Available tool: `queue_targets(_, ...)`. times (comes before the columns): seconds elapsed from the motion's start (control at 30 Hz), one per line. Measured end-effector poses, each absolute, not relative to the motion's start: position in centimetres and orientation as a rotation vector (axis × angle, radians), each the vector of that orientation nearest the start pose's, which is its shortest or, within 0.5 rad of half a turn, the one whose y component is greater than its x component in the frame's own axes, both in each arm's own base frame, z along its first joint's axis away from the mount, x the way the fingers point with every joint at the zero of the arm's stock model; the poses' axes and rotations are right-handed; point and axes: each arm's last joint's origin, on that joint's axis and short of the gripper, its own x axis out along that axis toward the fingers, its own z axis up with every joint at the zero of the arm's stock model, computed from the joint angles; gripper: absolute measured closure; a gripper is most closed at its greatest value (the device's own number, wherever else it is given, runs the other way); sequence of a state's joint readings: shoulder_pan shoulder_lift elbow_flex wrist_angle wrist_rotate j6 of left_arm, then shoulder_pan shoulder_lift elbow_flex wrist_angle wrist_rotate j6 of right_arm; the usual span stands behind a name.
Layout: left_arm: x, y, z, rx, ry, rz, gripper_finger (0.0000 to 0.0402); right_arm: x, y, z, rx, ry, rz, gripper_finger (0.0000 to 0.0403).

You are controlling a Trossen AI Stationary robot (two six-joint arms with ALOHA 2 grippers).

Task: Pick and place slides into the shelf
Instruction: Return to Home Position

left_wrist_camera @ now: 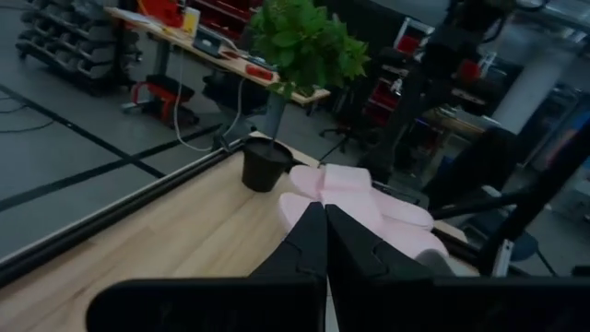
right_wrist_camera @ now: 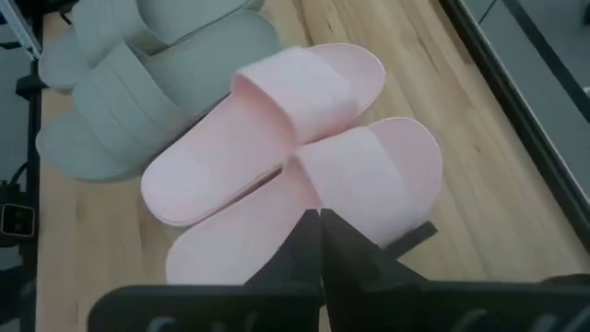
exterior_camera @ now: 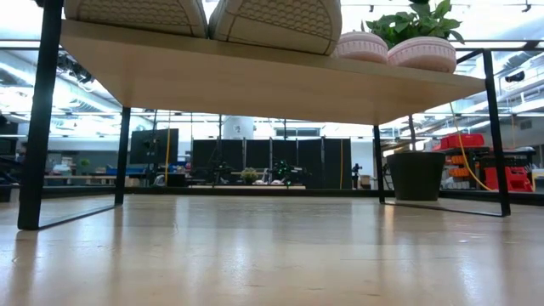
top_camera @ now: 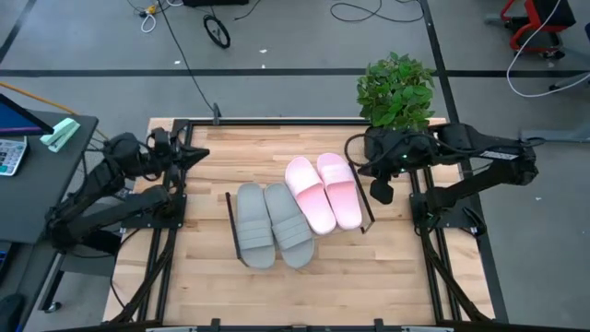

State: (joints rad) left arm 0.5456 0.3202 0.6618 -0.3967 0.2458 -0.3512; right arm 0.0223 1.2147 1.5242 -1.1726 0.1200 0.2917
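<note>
left tool: over the far left corner of the surface, close to its left edge and pointing toward the middle. its two fingers are pressed together along their length.
shelf: in the middle of the surface, turned slightly askew. a light-wood board on thin black end frames, with all four slides on top.
grey slides: on the left half of the shelf board, side by side and touching, straps up. in the low view their ribbed ends show just above the board's near edge.
pink slides: on the right half of the shelf board, side by side and touching, straps up, just beside the grey pair and set a little nearer the surface's far edge.
right tool: toward the surface's right edge, just beside the shelf's right end frame and looking down on the pink pair. its fingers are together.
plant: at the far right corner of the surface, leafy green in a dark pot.
</note>
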Motion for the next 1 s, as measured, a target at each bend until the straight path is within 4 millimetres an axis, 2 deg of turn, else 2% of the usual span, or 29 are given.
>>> queue_targets(0.2, 7.1, 3.3, 30.0, -0.386, -0.024, 0.365, 0.0400, 21.9, 0.1, 40.6, 0.211, 0.830, -0.202, 0.0401)
queue_targets(0.53, 8.9, 2.6, 27.9, -0.429, -0.095, 0.321, 0.0401, 22.2, 0.2, 40.4, 0.213, 0.840, -0.196, 0.0402)
queue_targets(0.83, 9.0, 0.9, 27.9, -0.344, -0.086, 0.317, 0.0401, 22.2, 0.2, 40.4, 0.215, 0.841, -0.193, 0.0402)
queue_targets(1.0, 8.1, 0.4, 28.2, -0.336, -0.115, 0.252, 0.0402, 22.2, 0.2, 40.4, 0.214, 0.842, -0.193, 0.0402)
